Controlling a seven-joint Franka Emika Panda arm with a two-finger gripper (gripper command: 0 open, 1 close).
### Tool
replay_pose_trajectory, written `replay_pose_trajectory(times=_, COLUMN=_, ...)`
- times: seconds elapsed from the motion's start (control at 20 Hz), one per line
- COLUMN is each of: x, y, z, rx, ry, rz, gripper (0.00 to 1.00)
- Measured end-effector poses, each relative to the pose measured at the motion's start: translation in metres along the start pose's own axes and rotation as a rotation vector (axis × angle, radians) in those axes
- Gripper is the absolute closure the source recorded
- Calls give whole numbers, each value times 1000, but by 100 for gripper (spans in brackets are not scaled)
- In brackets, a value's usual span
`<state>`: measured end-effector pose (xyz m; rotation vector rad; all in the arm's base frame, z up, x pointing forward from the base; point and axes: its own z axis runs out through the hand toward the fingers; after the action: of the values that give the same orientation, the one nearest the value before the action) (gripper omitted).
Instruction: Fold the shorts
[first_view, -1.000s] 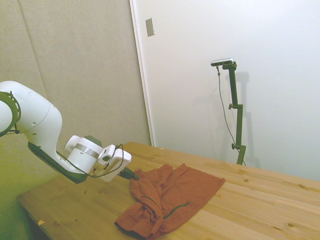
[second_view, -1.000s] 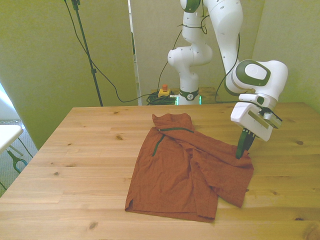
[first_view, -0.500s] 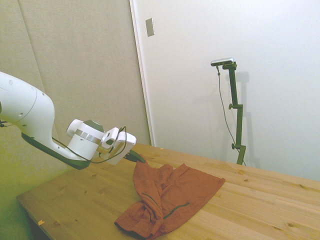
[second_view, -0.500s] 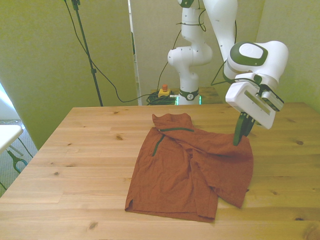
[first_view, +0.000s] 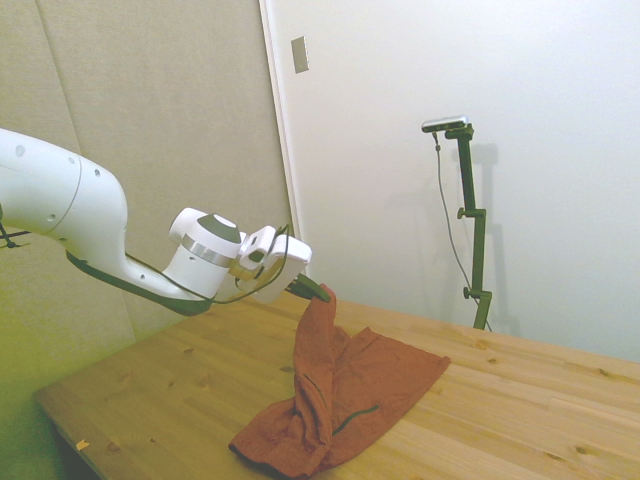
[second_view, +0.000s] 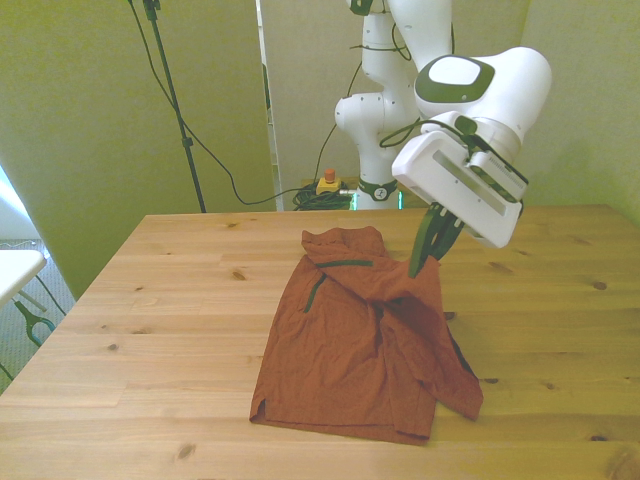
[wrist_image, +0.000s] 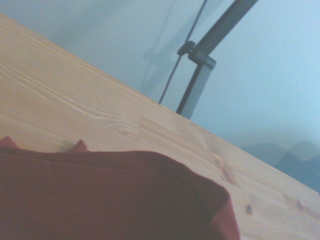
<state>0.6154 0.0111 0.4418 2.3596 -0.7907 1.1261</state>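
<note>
The gripper (second_view: 424, 262) is pinched on a corner of the shorts (second_view: 365, 340), holding that edge up above the table (second_view: 150, 330) right of the front view's centre, so a fold of rust-orange cloth hangs from the dark fingers while the rest lies spread across the lower middle of the frame. In the side view the raised part drapes down from the gripper (first_view: 320, 292) in a limp curtain to the heap of shorts (first_view: 340, 400) low in the centre. The cloth looks light, soft and wrinkled, so it should sag and follow wherever it is carried; a hem or corner seems the surest place to hold, since it offers a doubled edge. There are no containers in sight.
</note>
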Motion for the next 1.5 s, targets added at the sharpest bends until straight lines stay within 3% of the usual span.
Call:
replay_pose_trajectory(times=0.45, x=50, y=64, z=67, rx=-78, ry=-10, rz=75, gripper=100)
replay_pose_trajectory(times=0.5, x=55, y=74, z=74, rx=-88, ry=-10, rz=82, gripper=0)
replay_pose_trajectory(times=0.8, x=54, y=108, z=111, rx=-134, ry=-31, rz=102, gripper=0)
replay_pose_trajectory(times=1.15, x=62, y=115, z=111, rx=-110, ry=-44, rz=144, gripper=0)
replay_pose_trajectory(times=1.3, x=44, y=109, z=91, rx=-52, ry=-187, rz=204, gripper=0)
replay_pose_trajectory(times=1.5, x=5, y=98, z=19, rx=28, ry=-403, rz=240, gripper=0)
